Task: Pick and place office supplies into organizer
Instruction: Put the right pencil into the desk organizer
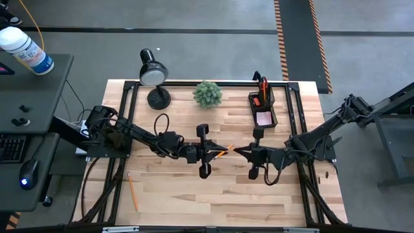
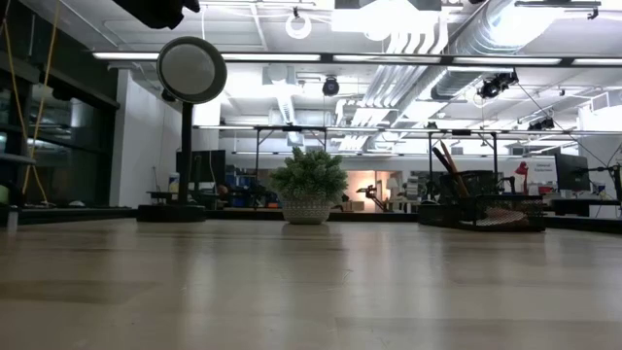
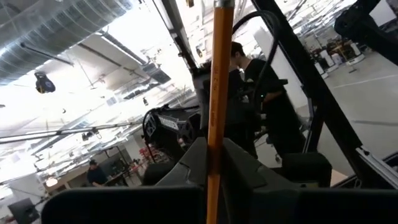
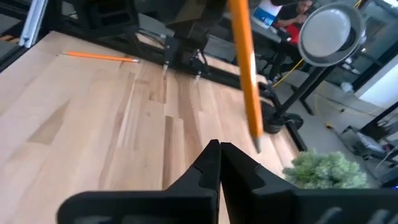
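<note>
One pencil (image 1: 132, 191) lies loose near the counter's (image 1: 194, 200) front left corner. At mid-counter the left gripper (image 1: 211, 153), fingers clamped on a second pencil (image 1: 223, 152), holds it pointing toward the right gripper (image 1: 240, 153), whose fingers are together and empty. The organizer (image 1: 263, 107) stands at the back right, nearer the right arm.

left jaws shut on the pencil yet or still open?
Shut on the orange pencil. The left wrist view shows it pinched between the left gripper jaws; the high view has it at the gripper's tip, mid-table.
</note>
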